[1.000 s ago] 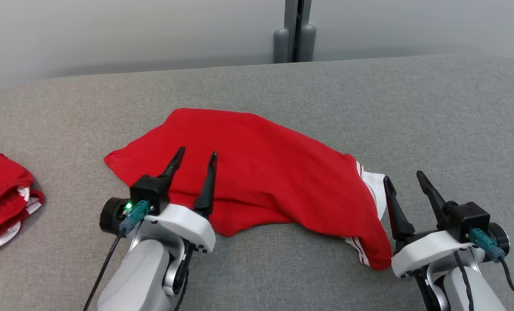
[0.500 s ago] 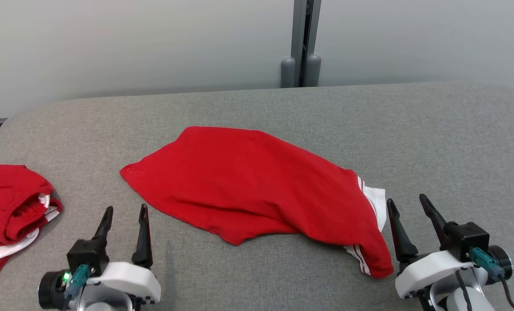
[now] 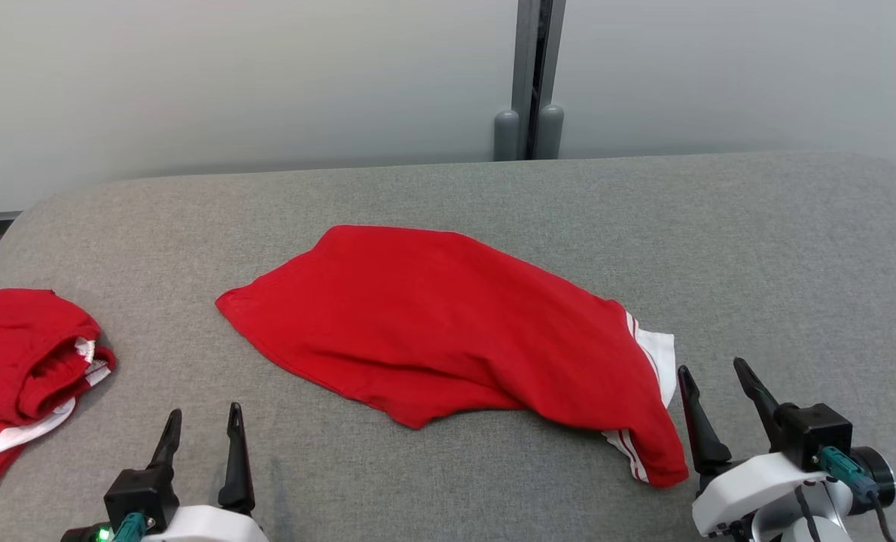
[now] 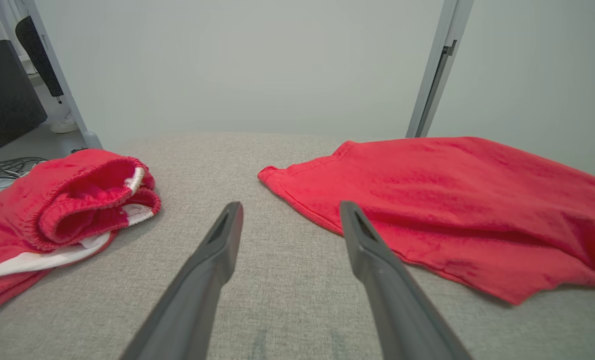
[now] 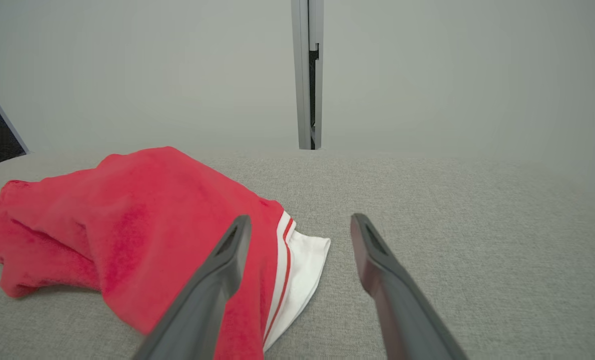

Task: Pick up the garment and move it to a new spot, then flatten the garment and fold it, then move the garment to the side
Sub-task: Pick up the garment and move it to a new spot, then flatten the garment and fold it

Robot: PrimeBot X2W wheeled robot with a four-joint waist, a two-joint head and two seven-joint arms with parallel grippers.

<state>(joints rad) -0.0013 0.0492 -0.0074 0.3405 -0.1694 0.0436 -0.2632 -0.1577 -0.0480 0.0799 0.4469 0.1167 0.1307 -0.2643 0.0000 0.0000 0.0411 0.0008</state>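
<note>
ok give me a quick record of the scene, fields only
surface: grey fabric surface
main garment: red garment, lying mid-surface, slightly rumpled, white striped trim at its right end
other item: bunched red-and-white cloth at the left edge
left gripper: open, holding nothing, touching no cloth
right gripper: open, holding nothing, beside the white trim

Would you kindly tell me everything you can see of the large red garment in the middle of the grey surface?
The red garment is soft, knit-looking cloth, lying fairly flat with gentle wrinkles on the grey padded surface, running diagonally from far left to near right. Its near-right end shows white trim with stripes, partly tucked under. Only the surface appears to touch it; the right gripper, jaws open, stands close beside that end.
</note>
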